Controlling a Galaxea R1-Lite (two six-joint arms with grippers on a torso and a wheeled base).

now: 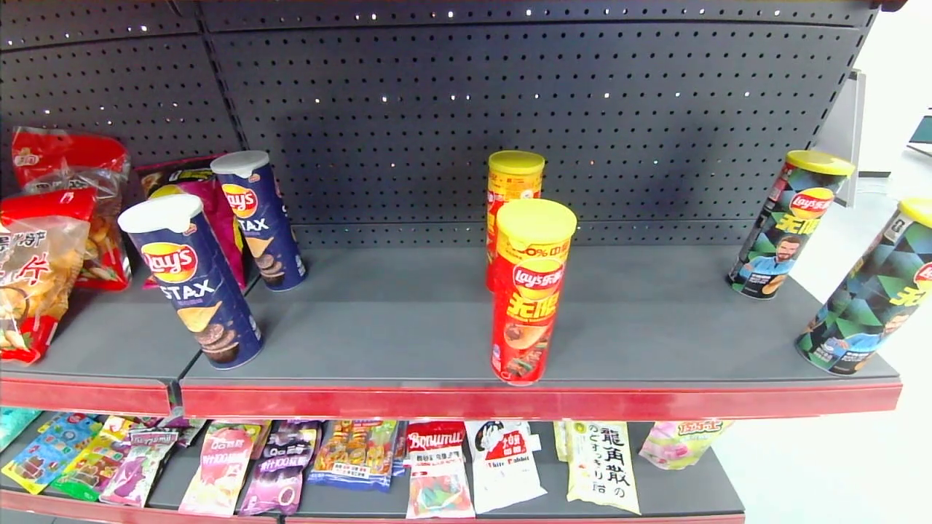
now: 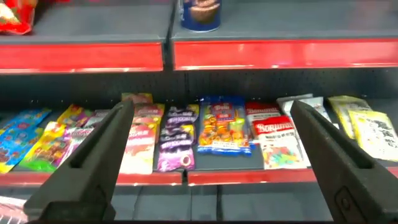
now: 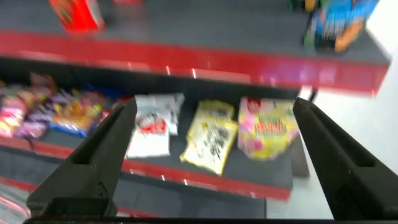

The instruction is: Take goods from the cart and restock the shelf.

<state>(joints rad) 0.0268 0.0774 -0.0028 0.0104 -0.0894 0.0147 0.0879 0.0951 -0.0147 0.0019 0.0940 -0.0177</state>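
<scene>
On the upper grey shelf [image 1: 408,320] stand two blue chip cans [image 1: 191,280], two red cans with yellow lids [image 1: 529,291] and two dark green cans [image 1: 790,222], the nearer green one [image 1: 870,291] at the shelf's right end. My left gripper [image 2: 211,155] is open and empty, held in front of the lower shelf's snack packets [image 2: 217,127]. My right gripper [image 3: 211,155] is also open and empty, facing the packets at the lower shelf's right end [image 3: 214,134]. The base of a blue can [image 2: 200,14] appears in the left wrist view, and a red can [image 3: 78,14] in the right wrist view.
Red snack bags [image 1: 44,240] fill the upper shelf's left end. A red lip [image 1: 539,400] runs along the shelf front. The lower shelf [image 1: 677,491] holds a row of flat packets [image 1: 437,466]. Bare shelf lies between the can groups. White floor [image 1: 837,466] lies to the right.
</scene>
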